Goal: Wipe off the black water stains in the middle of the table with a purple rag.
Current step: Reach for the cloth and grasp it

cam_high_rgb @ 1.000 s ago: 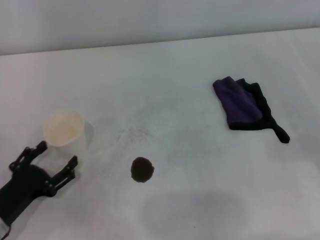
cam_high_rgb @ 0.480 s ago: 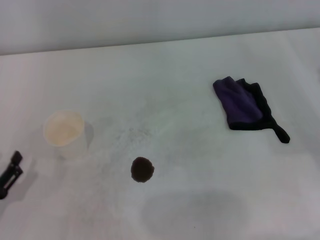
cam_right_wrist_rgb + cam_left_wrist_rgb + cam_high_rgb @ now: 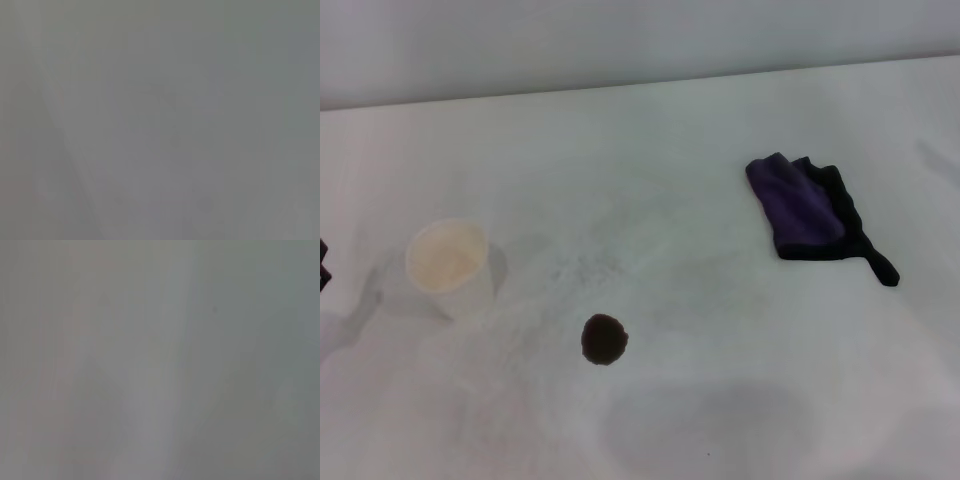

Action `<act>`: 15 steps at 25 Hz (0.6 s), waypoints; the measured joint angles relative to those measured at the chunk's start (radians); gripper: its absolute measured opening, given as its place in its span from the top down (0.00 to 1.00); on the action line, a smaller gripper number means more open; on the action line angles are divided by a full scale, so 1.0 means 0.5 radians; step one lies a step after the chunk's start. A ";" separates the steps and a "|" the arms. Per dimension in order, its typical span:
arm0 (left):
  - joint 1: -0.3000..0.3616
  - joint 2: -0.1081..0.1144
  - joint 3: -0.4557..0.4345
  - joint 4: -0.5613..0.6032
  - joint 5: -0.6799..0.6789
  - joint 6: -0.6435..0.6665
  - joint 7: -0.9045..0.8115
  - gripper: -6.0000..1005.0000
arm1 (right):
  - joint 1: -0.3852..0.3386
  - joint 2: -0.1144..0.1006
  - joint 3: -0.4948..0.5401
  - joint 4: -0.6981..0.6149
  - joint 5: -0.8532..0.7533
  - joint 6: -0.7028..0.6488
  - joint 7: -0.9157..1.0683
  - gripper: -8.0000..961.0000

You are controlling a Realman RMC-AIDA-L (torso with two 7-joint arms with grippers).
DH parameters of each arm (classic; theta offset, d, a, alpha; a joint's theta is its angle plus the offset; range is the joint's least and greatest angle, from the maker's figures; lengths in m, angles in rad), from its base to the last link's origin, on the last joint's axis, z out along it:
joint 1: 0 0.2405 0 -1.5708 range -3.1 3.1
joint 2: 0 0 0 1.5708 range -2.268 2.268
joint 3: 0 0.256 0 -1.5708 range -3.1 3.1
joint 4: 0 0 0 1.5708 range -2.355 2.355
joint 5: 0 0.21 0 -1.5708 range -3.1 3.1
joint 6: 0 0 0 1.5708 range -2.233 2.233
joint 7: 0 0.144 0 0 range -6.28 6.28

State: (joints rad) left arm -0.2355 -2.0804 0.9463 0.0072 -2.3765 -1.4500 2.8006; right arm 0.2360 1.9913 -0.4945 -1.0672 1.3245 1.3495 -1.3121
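A small round brown-black blot (image 3: pixel 605 339) is seen on the wide white matte surface (image 3: pixel 680 130), near the middle toward the near edge, unwiped. The small deep-purple rag with black edging (image 3: pixel 810 208) is left lying crumpled toward the right edge, well apart from the blot, its thin black tail trailed toward the near right corner; nothing grips it. A white paper cup (image 3: pixel 448 262) is stood upright toward the left edge. Only a dark sliver of the left gripper (image 3: pixel 323 265) is caught at the left edge, so its jaws cannot be judged. The right gripper is not shown. Fetching the rag is judged the first step.
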 joint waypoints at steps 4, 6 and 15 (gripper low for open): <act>-0.038 0.000 0.000 0.009 -0.032 0.010 0.007 0.12 | 0.083 -0.007 -0.087 -0.364 -0.479 0.180 0.369 0.10; -0.048 0.001 0.000 0.028 -0.043 0.015 0.008 0.12 | 0.146 -0.009 -0.172 -0.497 -0.725 0.252 0.500 0.10; -0.078 0.001 0.000 0.123 -0.073 0.045 0.010 0.12 | 0.457 0.022 -0.561 -0.495 -1.199 0.459 0.726 0.10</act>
State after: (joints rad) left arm -0.2745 -2.0800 0.9464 0.0689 -2.4132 -1.4276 2.8054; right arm 0.4645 2.0022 -0.7749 -1.3145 0.7251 1.5792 -0.9491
